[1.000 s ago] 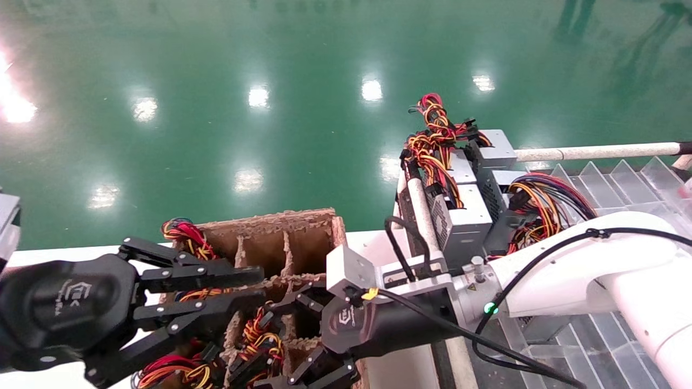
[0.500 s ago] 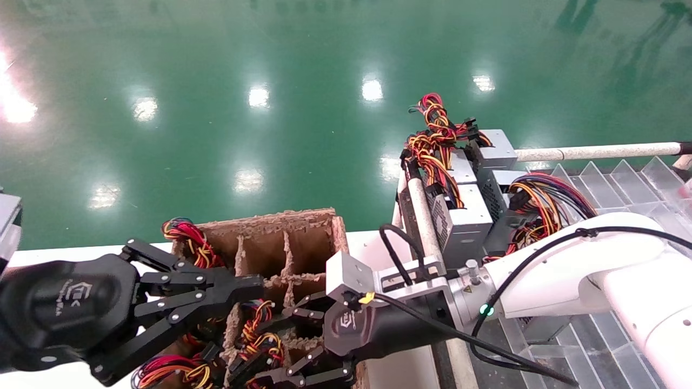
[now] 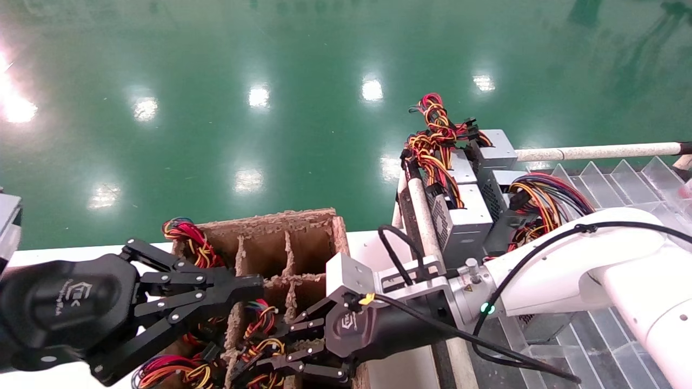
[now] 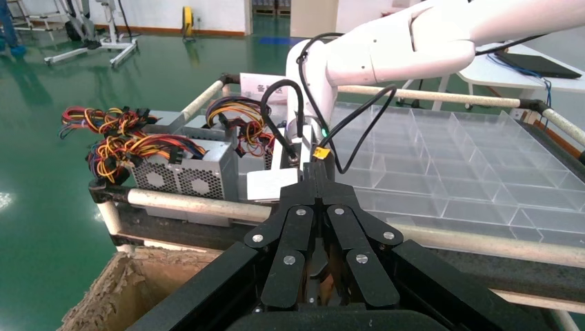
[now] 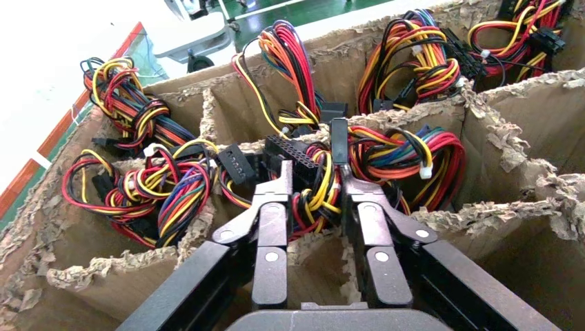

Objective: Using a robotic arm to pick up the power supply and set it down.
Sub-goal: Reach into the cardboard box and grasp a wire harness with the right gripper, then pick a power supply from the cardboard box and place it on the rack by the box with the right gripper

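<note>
Only the wires of the power supply show, a red, yellow and black bundle rising from a cell of the cardboard box; its metal body is hidden. The white robotic arm's right gripper reaches into that cell, its fingers still closing around the bundle. Left gripper hovers over the box's left side, shut and empty. Other silver power supplies stand on the rack at right.
Neighbouring cells of the torn cardboard divider hold more wire bundles. A padded white rail edges the rack, and clear plastic compartment trays lie behind the right arm. Green floor lies beyond.
The right gripper's fingers have narrowed from wide open around the wire bundle while sinking slightly into the box. The left gripper's fingers have come together.
</note>
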`<state>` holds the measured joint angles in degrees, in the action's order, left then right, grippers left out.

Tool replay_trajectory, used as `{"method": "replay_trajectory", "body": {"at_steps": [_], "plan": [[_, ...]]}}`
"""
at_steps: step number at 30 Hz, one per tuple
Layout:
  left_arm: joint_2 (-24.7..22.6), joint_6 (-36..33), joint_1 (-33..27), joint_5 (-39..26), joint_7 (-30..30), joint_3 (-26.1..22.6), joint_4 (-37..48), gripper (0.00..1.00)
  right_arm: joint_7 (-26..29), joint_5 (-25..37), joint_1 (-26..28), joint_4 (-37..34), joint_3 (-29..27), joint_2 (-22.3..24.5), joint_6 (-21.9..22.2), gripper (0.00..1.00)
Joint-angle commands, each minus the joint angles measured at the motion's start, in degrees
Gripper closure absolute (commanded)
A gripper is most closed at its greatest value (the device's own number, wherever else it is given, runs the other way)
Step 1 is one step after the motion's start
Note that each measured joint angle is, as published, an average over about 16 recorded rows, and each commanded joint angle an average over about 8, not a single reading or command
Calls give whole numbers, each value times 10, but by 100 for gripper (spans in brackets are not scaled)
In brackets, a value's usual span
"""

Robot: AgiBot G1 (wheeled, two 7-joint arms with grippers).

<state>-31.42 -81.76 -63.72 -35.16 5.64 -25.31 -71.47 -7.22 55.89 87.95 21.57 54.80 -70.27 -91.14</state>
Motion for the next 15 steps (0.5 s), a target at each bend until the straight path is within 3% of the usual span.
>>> {"method": "replay_trajectory", "body": {"at_steps": [1,15], "plan": [[0,0,0,0,0,0,0,100,0,-5,2,1,6,1,0,100],[0,0,0,0,0,0,0,100,27,-75,14,62,43,30,-3,100]]}}
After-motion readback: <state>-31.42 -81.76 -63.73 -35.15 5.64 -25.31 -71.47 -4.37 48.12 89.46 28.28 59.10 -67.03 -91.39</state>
